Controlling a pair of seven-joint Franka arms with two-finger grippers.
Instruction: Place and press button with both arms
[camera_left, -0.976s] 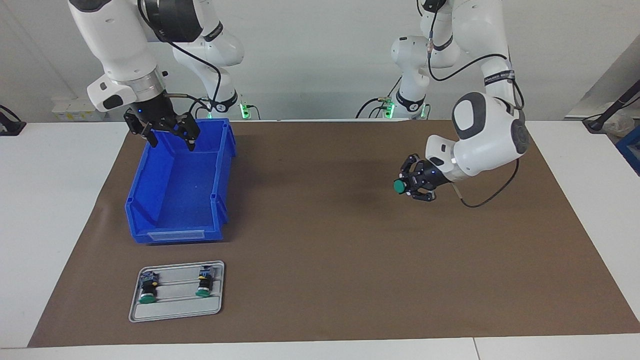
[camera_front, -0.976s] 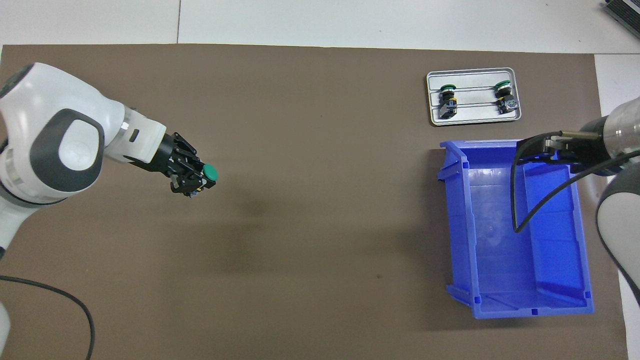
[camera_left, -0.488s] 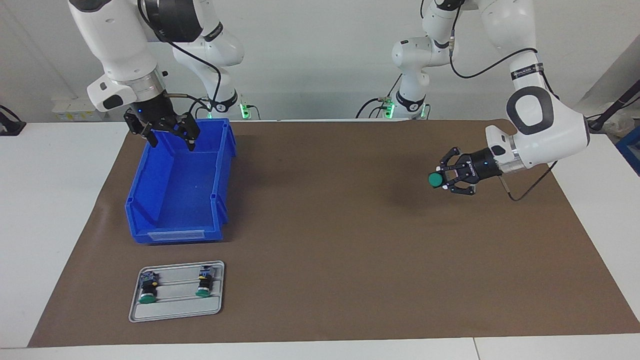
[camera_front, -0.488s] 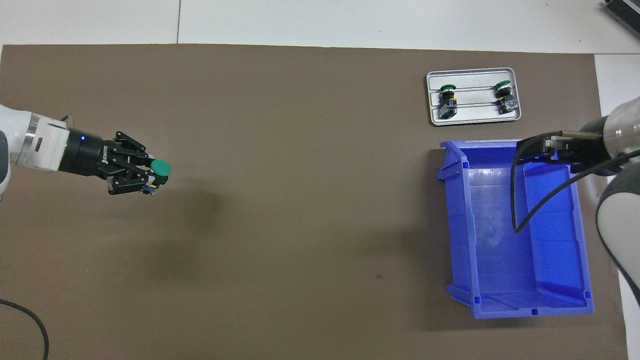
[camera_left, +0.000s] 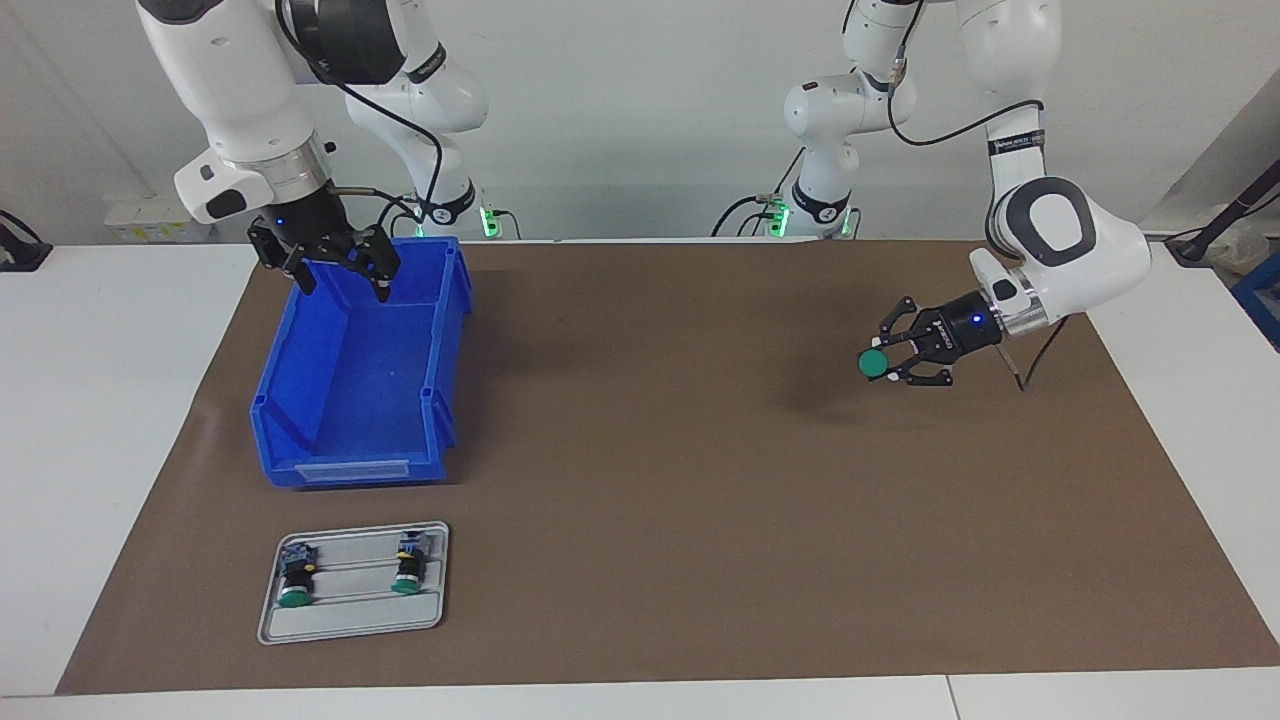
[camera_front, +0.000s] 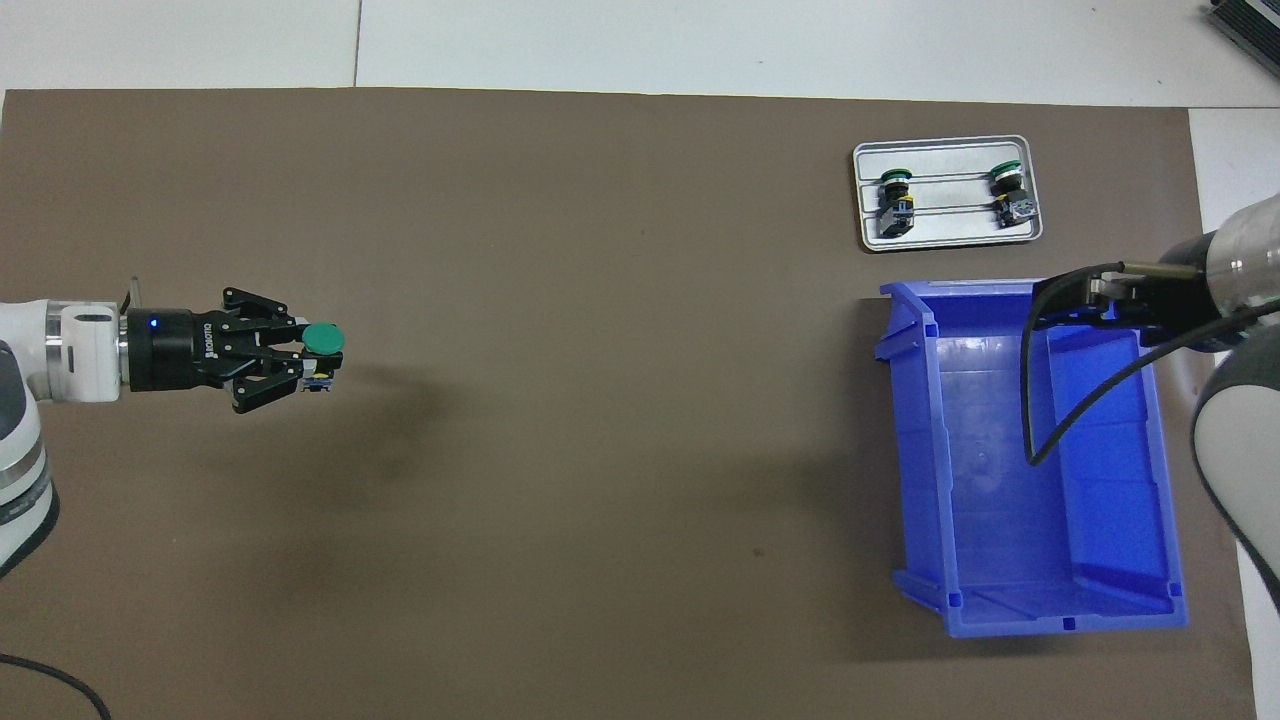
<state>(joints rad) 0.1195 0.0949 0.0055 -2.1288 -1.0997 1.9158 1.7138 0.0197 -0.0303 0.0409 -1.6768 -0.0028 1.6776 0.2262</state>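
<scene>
A: Button (camera_left: 875, 364) is clamped in the left gripper (camera_left: 893, 358), held up over the mat (camera_left: 650, 450) well away from the bin (camera_left: 350, 440), cap turned toward the middle, likely so it can be set down and pressed.

B: And the right gripper (camera_left: 340, 265)?

A: It is held waiting over the bin's inner end, jaws spread wide, nothing gripped.

B: Containers?

A: Nothing is seen in the bin. Two more buttons (camera_front: 897, 190) are laid in the tray (camera_front: 945, 235) just beside the bin.

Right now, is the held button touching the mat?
Apart. In the facing view the button sits in the left gripper, raised above the brown mat, with its shadow lying separately below.
</scene>
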